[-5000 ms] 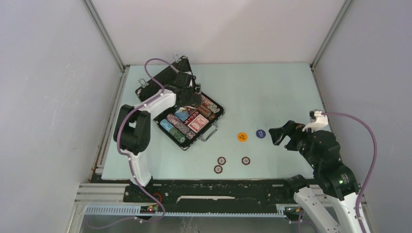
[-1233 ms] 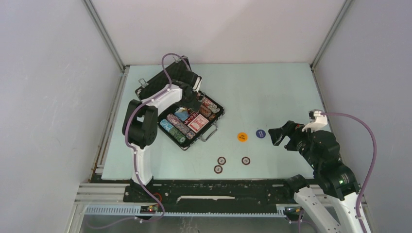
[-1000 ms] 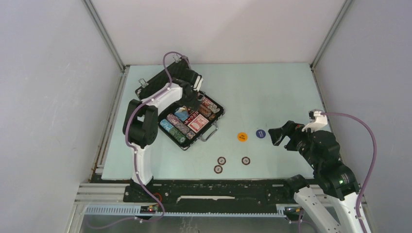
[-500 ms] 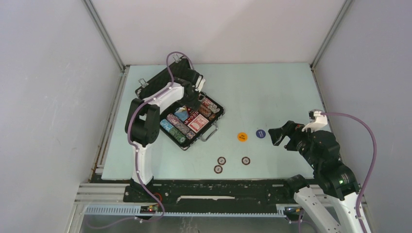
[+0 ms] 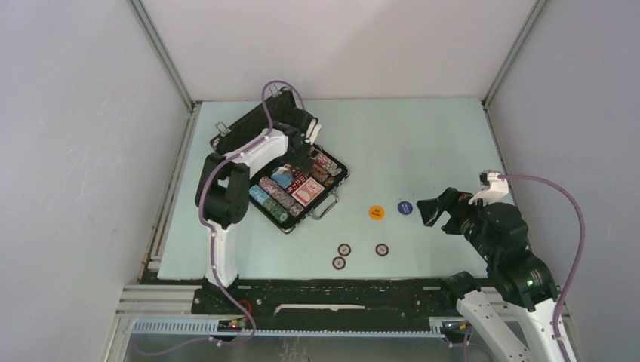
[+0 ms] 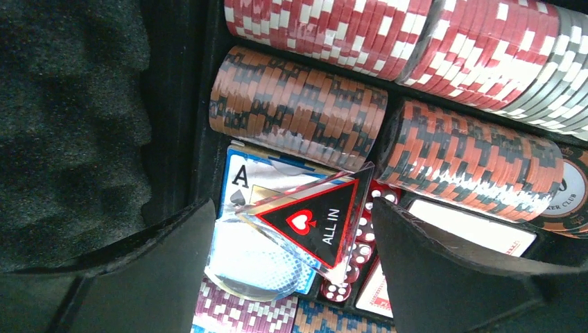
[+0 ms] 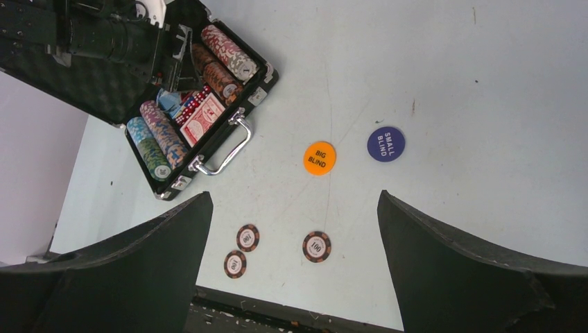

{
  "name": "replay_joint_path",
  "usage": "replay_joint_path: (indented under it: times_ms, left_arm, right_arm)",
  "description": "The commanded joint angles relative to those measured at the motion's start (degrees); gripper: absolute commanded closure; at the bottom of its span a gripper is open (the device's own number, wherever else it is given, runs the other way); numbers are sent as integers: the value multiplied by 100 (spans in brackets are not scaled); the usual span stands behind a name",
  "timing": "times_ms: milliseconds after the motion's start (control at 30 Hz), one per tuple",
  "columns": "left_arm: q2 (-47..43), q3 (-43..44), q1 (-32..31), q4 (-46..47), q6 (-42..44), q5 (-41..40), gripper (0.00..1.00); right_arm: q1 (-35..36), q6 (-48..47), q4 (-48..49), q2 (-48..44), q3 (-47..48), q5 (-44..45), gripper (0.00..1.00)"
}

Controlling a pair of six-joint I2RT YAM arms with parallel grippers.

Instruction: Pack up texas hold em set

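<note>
Top external view: you find the open briefcase (image 5: 343,178) at the left of the table (image 5: 423,143), with the left gripper (image 5: 306,148) over its tray. Left wrist view: its jaws stand wide. The triangular ALL IN marker (image 6: 308,222) lies tilted on the blue deck (image 6: 243,182), apparently touching neither finger. Right wrist view: the right gripper (image 7: 295,201) is spread wide, holding nothing, above the BIG BLIND button (image 7: 320,158), the SMALL BLIND button (image 7: 386,143) and three loose chips (image 7: 247,237).

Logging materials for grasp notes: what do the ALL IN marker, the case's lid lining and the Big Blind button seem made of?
ALL IN marker: probably clear acrylic, glossy; see-through bevelled edges around a black-and-red printed face.
Lid lining: dark foam, matte; soft bumpy egg-crate surface.
Big Blind button: likely plastic; flat, evenly orange disc with printed lettering, sheen unclear.
</note>
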Motion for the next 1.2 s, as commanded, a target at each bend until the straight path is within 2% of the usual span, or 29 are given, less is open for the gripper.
replay_joint_path:
  times_ms: [0,233,433,533,800,1067,1167]
  left_arm:
    - [-168,-10,-41,69,133,-71,13]
    - [-110,53,-49,-36,174,-30,25]
    - [-74,60,-54,-53,171,-100,22]
    - [-59,60,-50,-49,171,-65,23]
    - [-295,-7,-58,-119,267,143,47]
    - [-817,-175,-50,-298,558,238,50]
    - [-988,-392,-56,-163,724,508,51]
  right_arm:
    - [42,-83,156,-6,-26,1,0]
    - [42,-83,152,4,-31,7,0]
    - [40,-80,160,4,-29,13,0]
    - [40,-86,159,5,-26,12,0]
    - [45,-88,150,-4,-26,10,0]
    - [47,-80,151,5,-31,-2,0]
    - [49,-79,157,5,-32,-4,0]
